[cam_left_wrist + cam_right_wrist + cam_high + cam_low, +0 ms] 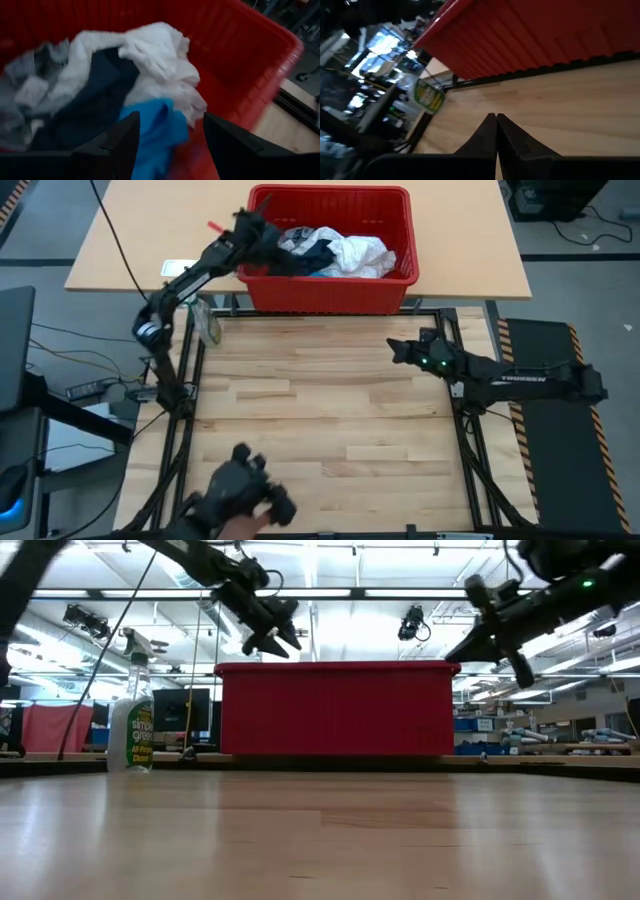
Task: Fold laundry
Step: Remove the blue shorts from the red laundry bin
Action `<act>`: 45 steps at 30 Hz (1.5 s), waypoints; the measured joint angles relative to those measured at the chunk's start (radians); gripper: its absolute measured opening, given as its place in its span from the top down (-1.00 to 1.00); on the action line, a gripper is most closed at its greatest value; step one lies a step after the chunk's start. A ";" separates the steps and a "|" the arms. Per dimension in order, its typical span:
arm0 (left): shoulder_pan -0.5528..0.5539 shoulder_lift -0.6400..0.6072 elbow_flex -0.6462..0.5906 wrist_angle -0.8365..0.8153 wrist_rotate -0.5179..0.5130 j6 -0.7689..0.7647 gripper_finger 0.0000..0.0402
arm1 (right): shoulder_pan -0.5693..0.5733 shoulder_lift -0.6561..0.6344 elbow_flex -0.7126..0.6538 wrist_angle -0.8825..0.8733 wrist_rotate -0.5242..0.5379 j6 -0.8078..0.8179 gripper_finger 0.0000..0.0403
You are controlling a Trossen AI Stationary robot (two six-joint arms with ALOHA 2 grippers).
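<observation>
Bench: pale wooden top, bare in the middle, with the red basket at its far edge
Basket: deep red plastic tub with ribbed walls, holding all the laundry; nothing lies on the bench to be folded yet
Laundry: a loose heap inside the basket, white on top, dark navy through the middle, bright blue low at the near side, grey to one flank
Laundry, left wrist view: the white piece drapes over the navy piece; the blue piece lies just ahead of the tool's fingers
Left tool: over the basket's left rim, above the heap, fingers spread apart with nothing between them
Key relation: the heap lies directly below and forward of the left tool, the blue piece closest to the gap between its fingers; it has no clear long axis, being crumpled
Nearer arm: the left arm, by far; I judge it the one to reach down and lift a garment
Right tool: well apart from the basket, hanging above the bench's right side, fingers pressed together and empty
Spray bottle: stands left of the basket, clear of the work
</observation>
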 joint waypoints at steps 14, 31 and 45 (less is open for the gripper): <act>0.053 0.346 0.295 -0.042 0.002 0.155 -0.11 | -0.094 0.240 0.146 0.009 -0.021 -0.118 0.19; 0.074 0.375 0.296 -0.055 0.000 0.204 -0.10 | -0.267 0.352 0.246 0.029 -0.157 -0.181 -0.20; 0.098 0.444 0.296 0.040 -0.087 0.261 -0.10 | -0.282 0.424 0.389 0.051 -0.173 -0.313 -0.19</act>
